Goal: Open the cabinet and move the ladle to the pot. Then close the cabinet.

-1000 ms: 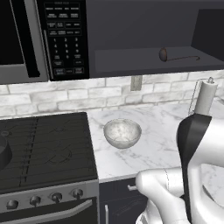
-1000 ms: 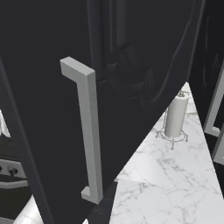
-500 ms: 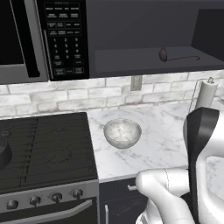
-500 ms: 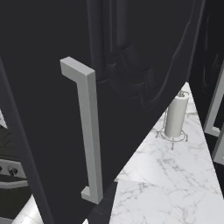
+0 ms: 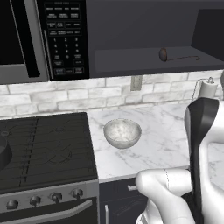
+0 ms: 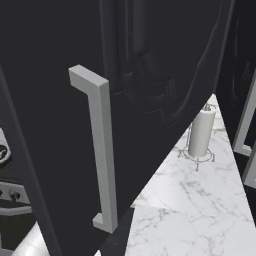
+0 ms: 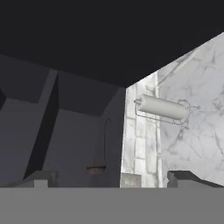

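Ladle point(image 5: 176, 56) lies on the open cabinet point(image 5: 148, 61) shelf, upper right of the left base frame, untouched. Gripper point(image 7: 113, 177) jaws spread wide, empty. Step: reach in for ladle. Next: align over the thin handle. Shelf edge and swung-out door point(image 6: 150, 90) crowd the approach; pot point(image 5: 3, 153) at far left edge.

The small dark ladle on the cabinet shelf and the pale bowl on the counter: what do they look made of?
The small dark brownish-grey ladle looks like matte wood or dull metal: no shine along its thin handle, so it could be either. The pale speckled round bowl looks like translucent frosted glass or glazed stone, with mottled grey flecks and a soft sheen at its rim. The rendering leaves both uncertain.
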Motion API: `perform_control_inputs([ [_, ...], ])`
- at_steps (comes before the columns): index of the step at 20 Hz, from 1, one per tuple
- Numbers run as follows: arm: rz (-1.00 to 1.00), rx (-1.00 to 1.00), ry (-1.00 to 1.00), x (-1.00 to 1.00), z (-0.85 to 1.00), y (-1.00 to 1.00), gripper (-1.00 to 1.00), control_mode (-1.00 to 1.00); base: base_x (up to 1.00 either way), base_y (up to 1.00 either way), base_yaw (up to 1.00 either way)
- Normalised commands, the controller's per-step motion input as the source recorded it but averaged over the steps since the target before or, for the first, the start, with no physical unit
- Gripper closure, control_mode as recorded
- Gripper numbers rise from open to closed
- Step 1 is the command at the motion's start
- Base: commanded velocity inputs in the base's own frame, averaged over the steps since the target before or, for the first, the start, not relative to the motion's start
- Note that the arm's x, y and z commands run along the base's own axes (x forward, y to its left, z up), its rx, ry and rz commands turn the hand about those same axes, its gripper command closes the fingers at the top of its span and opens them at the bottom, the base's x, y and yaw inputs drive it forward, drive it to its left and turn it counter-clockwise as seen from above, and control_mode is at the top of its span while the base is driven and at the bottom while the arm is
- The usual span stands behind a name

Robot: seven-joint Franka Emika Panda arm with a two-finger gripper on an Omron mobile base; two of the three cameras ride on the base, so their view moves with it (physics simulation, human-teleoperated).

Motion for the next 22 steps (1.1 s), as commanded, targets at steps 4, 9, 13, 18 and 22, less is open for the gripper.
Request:
perform_control_inputs([
  [4, 0.07, 0.0, 0.0, 0.34, 0.0, -0.16, -1.0, -1.0, 0.0, 0.0, 0.0],
  [9, 0.06, 0.0, 0.0, 0.19, 0.0, -0.16, -1.0, -1.0, 0.0, 0.0, 0.0],
  [13, 0.05, 0.0, 0.0, 0.24, 0.0, -0.12, -1.0, -1.0, 0.0, 0.0, 0.0],
  [18, 0.09, 0.01, 0.0, 0.24, 0.0, -0.12, -1.0, -1.0, 0.0, 0.0, 0.0],
  [22, 0.18, 0.05, 0.0, 0.18, 0.0, -0.16, -1.0, -1.0, 0.0, 0.0, 0.0],
])
